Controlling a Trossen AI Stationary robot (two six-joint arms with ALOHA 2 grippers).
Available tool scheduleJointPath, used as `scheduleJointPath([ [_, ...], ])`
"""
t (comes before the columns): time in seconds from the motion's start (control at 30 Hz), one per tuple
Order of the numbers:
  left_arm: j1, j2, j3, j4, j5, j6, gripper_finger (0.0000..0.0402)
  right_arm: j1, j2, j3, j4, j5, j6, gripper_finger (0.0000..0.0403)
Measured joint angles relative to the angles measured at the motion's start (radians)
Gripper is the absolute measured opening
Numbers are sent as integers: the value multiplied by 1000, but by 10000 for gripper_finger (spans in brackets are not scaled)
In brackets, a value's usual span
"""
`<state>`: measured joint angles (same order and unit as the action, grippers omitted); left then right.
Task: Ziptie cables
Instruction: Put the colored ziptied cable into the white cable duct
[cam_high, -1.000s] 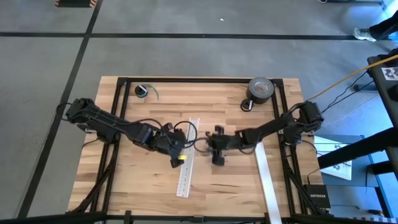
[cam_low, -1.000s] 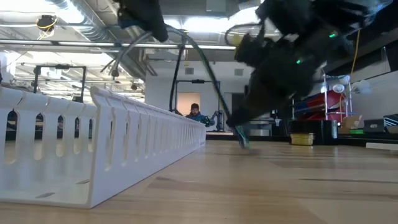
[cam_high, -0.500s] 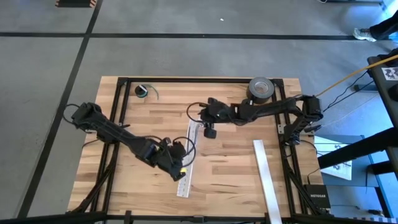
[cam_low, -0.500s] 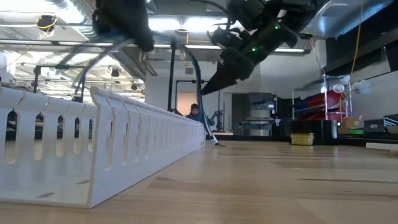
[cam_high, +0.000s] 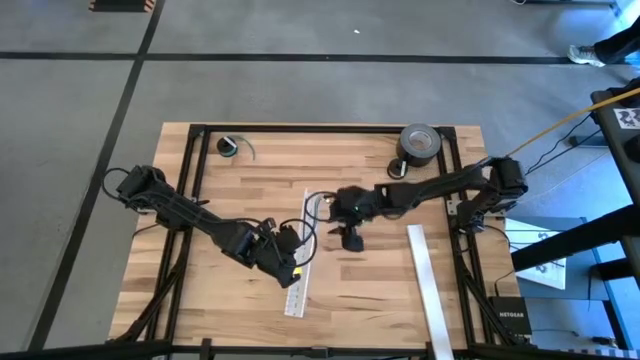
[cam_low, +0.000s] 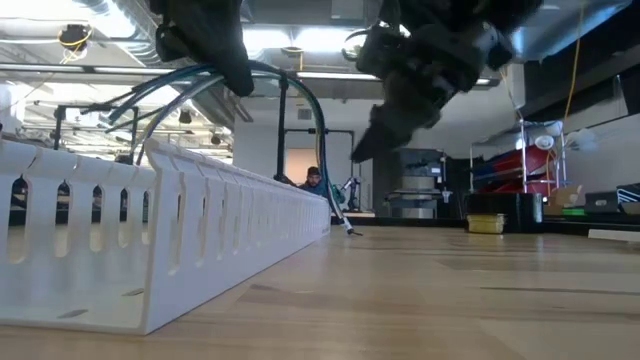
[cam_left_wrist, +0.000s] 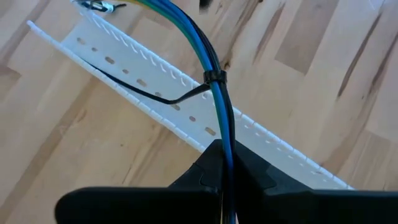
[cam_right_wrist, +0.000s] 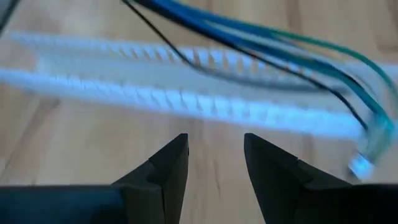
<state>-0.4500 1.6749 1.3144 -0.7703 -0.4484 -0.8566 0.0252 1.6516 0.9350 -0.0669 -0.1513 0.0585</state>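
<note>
The cables (cam_left_wrist: 214, 106) are a bundle of blue, green and yellow wires. A thin black ziptie (cam_left_wrist: 214, 77) is looped around them, and its tail (cam_left_wrist: 149, 96) trails off to one side. My left gripper (cam_high: 288, 262) is shut on the bundle above the near part of a white slotted strip (cam_high: 295, 300). The cables arch over the strip (cam_low: 300, 90), and their far end (cam_low: 347, 228) rests on the table. My right gripper (cam_high: 349, 238) is open and empty above the table, just right of the strip, its fingers (cam_right_wrist: 174, 162) pointing toward the strip and cables. My left gripper (cam_left_wrist: 222, 155) pinches the cable bundle between its two fingers, a short way from the ziptie loop (cam_left_wrist: 219, 134). The wires run out from between the fingertips, along the fingers. The held part is lifted above the white strip, and the bundle arches away, slack.
A second white strip (cam_high: 425, 290) lies near the right edge. A dark tape roll (cam_high: 420, 142) stands at the far right and a small coil (cam_high: 230, 147) at the far left. A person shows far off in the room (cam_low: 314, 178).
My right gripper has left the spot next to my left gripper, risen and swung toward the far edge. It has then come back nearer, just right of the strip. My left gripper has shifted a little toward the near edge with the cables, which now arch over the strip.
</note>
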Motion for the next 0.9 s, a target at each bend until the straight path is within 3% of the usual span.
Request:
scheduleJointPath([
  [0.17, -5, -1, 0, 8, -6, -22, 3, 14, 103, -22, 308, 127, 50, 142],
  [0.33, -32, -1, 0, 13, -7, -72, 3, -52, 138, 0, 229, 294, -18, 142],
  [0.67, -53, 62, 0, 101, -8, -117, 4, -152, 118, 118, 174, 193, -115, 142],
  [0.9, -53, 119, -2, 24, -35, -186, 4, -150, 97, 117, -43, 151, -92, 142],
])
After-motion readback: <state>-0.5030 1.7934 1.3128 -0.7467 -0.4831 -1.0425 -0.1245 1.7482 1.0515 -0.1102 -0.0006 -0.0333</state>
